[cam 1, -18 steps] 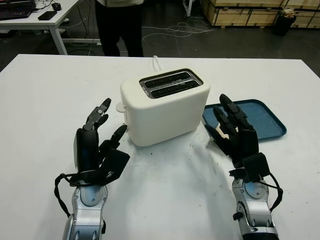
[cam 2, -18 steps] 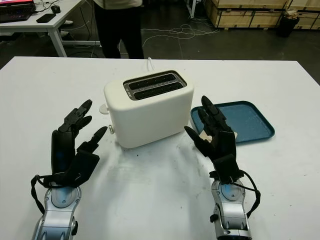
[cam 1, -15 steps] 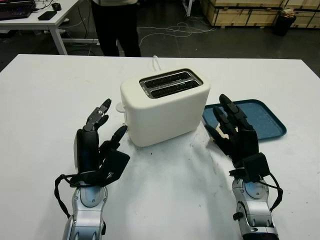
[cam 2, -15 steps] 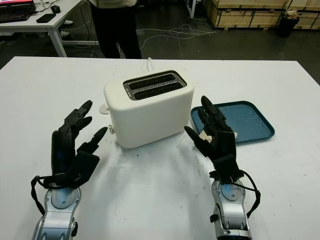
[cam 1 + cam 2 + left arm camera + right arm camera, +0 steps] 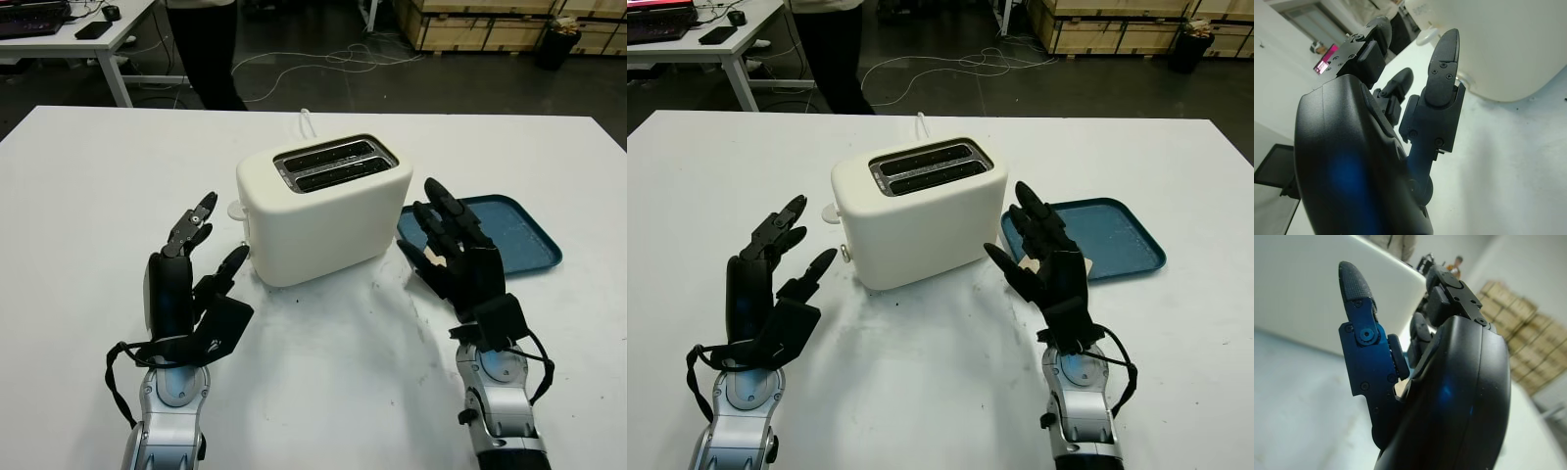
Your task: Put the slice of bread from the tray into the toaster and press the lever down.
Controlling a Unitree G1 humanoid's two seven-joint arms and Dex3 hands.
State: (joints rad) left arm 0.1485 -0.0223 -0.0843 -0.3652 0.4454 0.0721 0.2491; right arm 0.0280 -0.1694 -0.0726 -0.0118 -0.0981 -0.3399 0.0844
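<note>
A white two-slot toaster [image 5: 323, 206] stands mid-table, both slots empty, with its lever knob [image 5: 237, 209] on the end facing my left hand. My left hand [image 5: 220, 230] is open, raised just left of that end, a little apart from it. To the right of the toaster lies a blue tray [image 5: 524, 225]. My right hand [image 5: 423, 220] is open, held over the tray's near left corner. A pale sliver of the bread slice [image 5: 1028, 264] peeks out behind its fingers; the rest is hidden. The left wrist view shows the toaster wall [image 5: 1508, 44] close by.
The white table [image 5: 88, 196] spreads wide around both hands. The toaster's white cord [image 5: 307, 119] runs off the far edge. A person's legs [image 5: 201, 49] stand beyond the far edge at the left. Wooden pallets [image 5: 480, 20] and a desk [image 5: 69, 34] lie further back.
The person behind the table has stepped left. My right hand has edged slightly forward and left over the tray corner. The left hand has not moved.
</note>
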